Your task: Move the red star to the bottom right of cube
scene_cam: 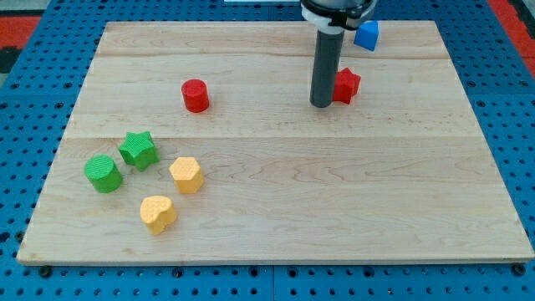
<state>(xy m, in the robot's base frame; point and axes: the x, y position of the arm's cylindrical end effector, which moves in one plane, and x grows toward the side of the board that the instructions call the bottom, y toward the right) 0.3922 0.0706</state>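
Nearest on the pale wooden board (351,201), left of centre: yellow heart-like block, yellow hexagon block, ribbed green cylinder (103,173), green star (138,150). Farther, red cylinder (195,95). My tip (321,104) touches the red star's (346,84) left side; blue cube (366,34) sits just beyond.

Hidden and cut-off parts around the rod

The rod (324,67) covers the left edge of the red star (347,84), so whether my tip (321,104) touches the star or only stands just beside it cannot be told. The rod's upper end runs out at the view's top, and its mount there covers the blue cube's (367,34) upper left corner. The board's (276,176) two bottom corners sit a little above the view's bottom edge, and its underside cannot be made out.
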